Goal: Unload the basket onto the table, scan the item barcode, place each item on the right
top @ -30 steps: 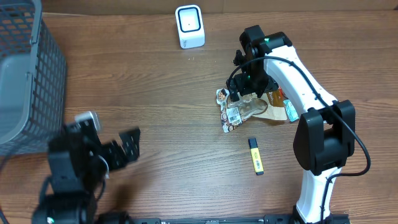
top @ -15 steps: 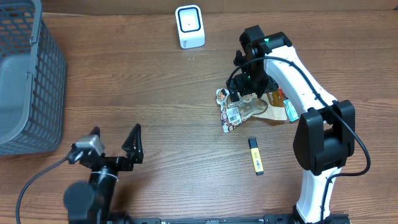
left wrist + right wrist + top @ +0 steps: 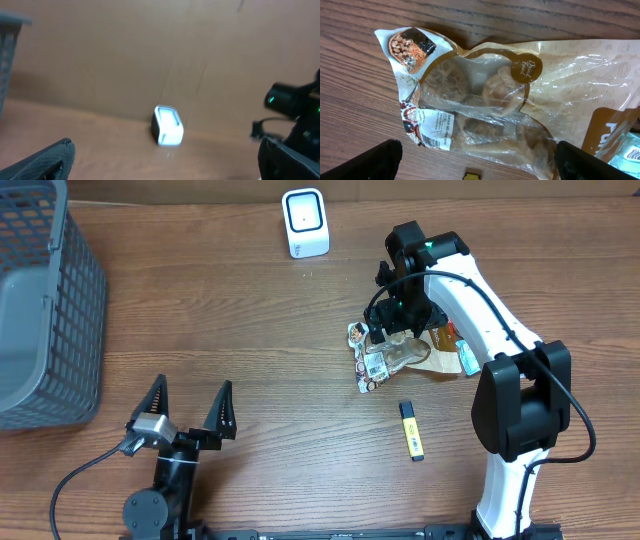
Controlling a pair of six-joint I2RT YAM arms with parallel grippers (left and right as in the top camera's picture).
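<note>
Right gripper [image 3: 476,150] spread wide above the snack bag [image 3: 485,95], apparently not touching; left gripper [image 3: 190,404] wide, empty.

Setting: robot test bench staged as a shop checkout. Evidence: brown wood-grain worktop [image 3: 270,330] carrying a small white box-shaped barcode scanner [image 3: 305,223], a grey plastic mesh shopping basket [image 3: 78,310], a clear-and-tan plastic bag of packaged snacks [image 3: 485,100] with a printed label, and a yellow marker pen [image 3: 411,430]; white-and-black robot arm [image 3: 480,290] mounted at the worktop edge; plain brown board backdrop [image 3: 125,50] behind
</note>
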